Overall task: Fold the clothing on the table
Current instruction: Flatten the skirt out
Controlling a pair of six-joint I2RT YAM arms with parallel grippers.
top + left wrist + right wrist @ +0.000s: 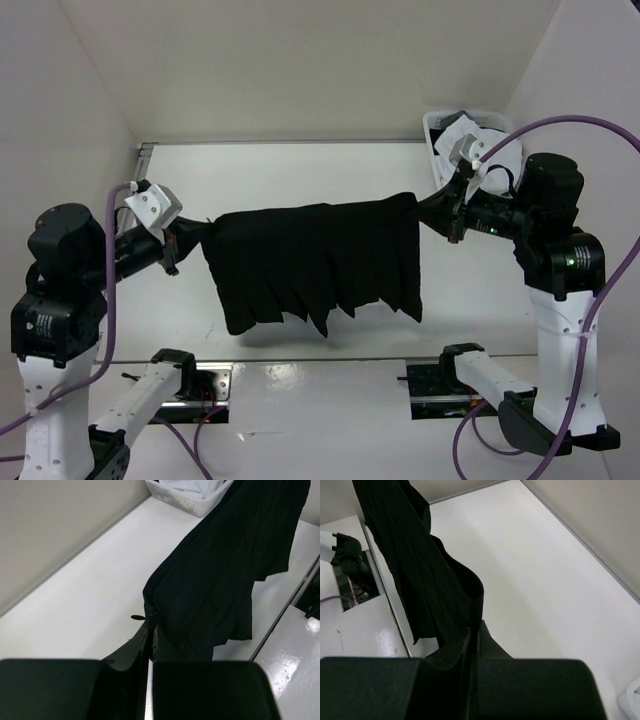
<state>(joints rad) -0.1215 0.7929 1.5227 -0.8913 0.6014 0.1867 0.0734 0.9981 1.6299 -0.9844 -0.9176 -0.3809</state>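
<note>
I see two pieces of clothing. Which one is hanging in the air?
The black skirt, pinched at each end by the left tool and right tool and stretched between them. The white garment just lies in the basket.

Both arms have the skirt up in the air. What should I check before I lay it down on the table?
1. Grip of left gripper on one end of the skirt: ok, shut on fabric.
2. Grip of right gripper on the other end: ok.
3. Top edge stretched roughly level between the arms: ok.
4. Fabric smooth: not ok, bunched at both grips, hem ragged.
5. Hem clear of the table: ok.
6. Basket out of the way: ok, far corner.
</note>
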